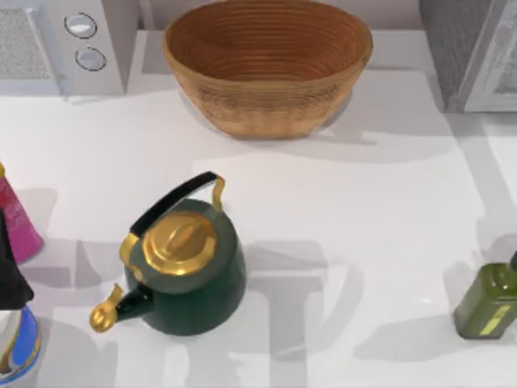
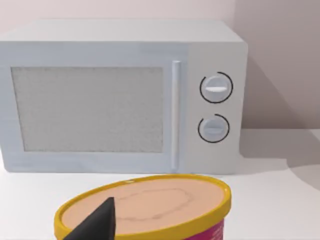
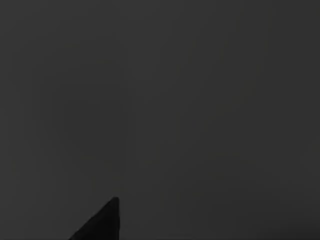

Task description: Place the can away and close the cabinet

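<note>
dark right wrist view; left gripper (image 1: 10, 271) at table's (image 1: 388, 210) left edge, fingers' state unclear. can seen in left wrist view, in front of the gripper.

You have a white table (image 1: 388, 202) w/ soft grey shadows across it. At back left stands a pale grey microwave (image 2: 125, 95), two round dials at its right side, vertical handle beside the mesh window. Behind it a plain beige wall (image 2: 280, 60). The right wrist view is dark.
</note>
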Motion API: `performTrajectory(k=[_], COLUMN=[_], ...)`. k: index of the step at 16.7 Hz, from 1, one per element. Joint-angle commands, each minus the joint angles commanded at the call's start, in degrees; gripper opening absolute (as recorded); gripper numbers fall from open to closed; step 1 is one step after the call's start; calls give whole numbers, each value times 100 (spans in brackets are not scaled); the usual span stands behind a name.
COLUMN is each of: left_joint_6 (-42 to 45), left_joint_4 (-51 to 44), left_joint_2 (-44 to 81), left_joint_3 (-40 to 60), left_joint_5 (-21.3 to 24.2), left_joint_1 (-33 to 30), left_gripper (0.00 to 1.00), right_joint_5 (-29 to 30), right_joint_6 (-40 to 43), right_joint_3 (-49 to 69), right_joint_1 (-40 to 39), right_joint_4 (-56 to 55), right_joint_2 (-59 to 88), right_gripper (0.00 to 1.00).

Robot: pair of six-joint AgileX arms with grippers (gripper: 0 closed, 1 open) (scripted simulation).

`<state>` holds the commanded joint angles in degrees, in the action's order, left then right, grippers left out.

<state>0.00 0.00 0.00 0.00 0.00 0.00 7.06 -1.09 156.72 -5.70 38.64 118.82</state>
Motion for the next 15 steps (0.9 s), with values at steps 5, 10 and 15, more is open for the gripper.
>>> performTrajectory(k=[5, 10, 15], left_joint_6=[0, 0, 0], left_joint_4=[0, 0, 0], left_joint_2=[0, 0, 0], left_joint_3=[0, 0, 0], left_joint_5=[0, 0, 0], left_joint_1=[0, 0, 0], left_gripper=[100, 100, 100], right_joint_5=[-31, -138, -315], right_joint_6=[68, 97, 82], right_joint_3=[-1170, -3836, -7840], right_joint_1=[73, 175, 275], right_joint_4=[-156, -734, -1674], right_joint_2=[-775, -2635, -5463], right_gripper=[100, 100, 100])
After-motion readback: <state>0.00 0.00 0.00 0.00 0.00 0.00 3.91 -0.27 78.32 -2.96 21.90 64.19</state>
